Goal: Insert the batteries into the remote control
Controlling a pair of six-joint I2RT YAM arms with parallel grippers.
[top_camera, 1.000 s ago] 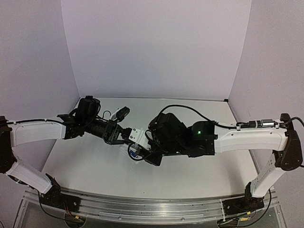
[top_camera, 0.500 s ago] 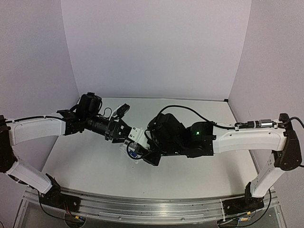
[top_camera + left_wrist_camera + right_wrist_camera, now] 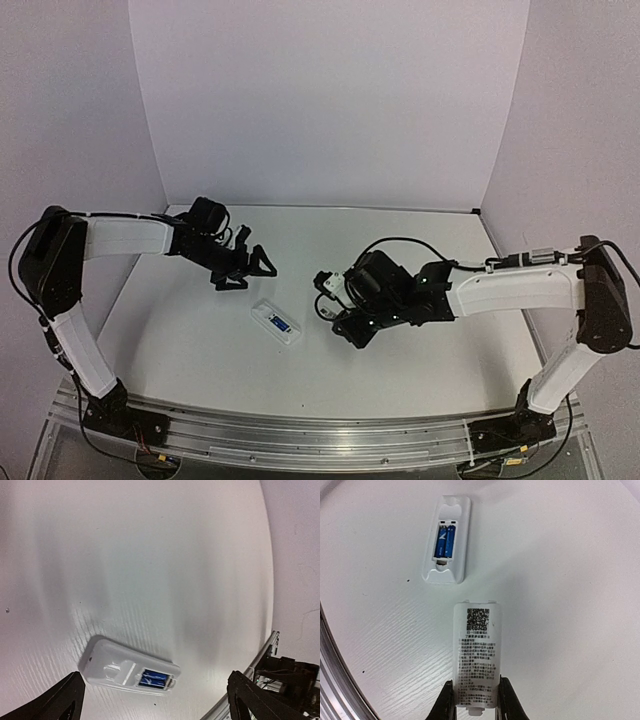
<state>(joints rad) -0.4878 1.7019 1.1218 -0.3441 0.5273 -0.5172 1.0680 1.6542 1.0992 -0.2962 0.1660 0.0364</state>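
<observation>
Batteries (image 3: pixel 445 541) sit in the remote control (image 3: pixel 276 323) on the worktop (image 3: pixel 430 240); right jaws, pinching the cover (image 3: pixel 477 660) at the remote's 3 o'clock, should lay it flat and square over them; left jaws spread, empty.

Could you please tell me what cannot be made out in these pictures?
- The remote control: it lies compartment-up in every view, so its screen and buttons are hidden underneath.
- The batteries: polarity marks are too small in the right wrist view and blurred in the left wrist view.
- The cover: the fine print is too small to read.
</observation>
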